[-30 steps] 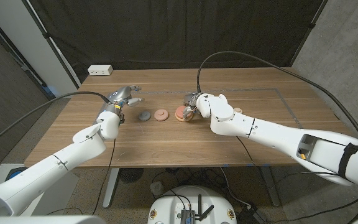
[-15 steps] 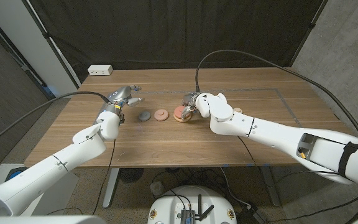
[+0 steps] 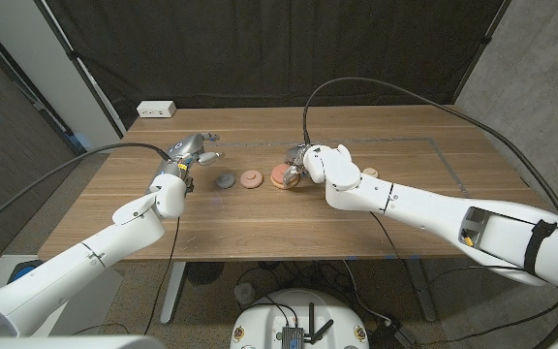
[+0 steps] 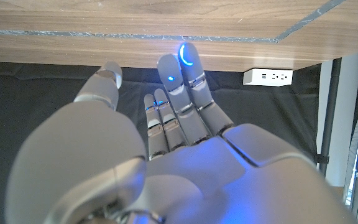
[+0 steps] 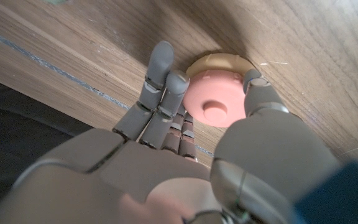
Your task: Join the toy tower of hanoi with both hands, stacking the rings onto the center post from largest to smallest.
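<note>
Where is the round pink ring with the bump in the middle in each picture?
Head view: the round pink ring sits on a tan disc, mid-table, at the right hand.
Left wrist view: not in it.
Right wrist view: the ring lies between the right hand's fingers and thumb.
Shared landmark: the tan disc under the ring.

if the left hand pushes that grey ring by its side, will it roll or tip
Probably neither: the grey ring lies flat and low on the table, so it would likely slide. It looks stiff and small, probably light, so a push from the left hand might send it skidding toward the pink ring.
</note>
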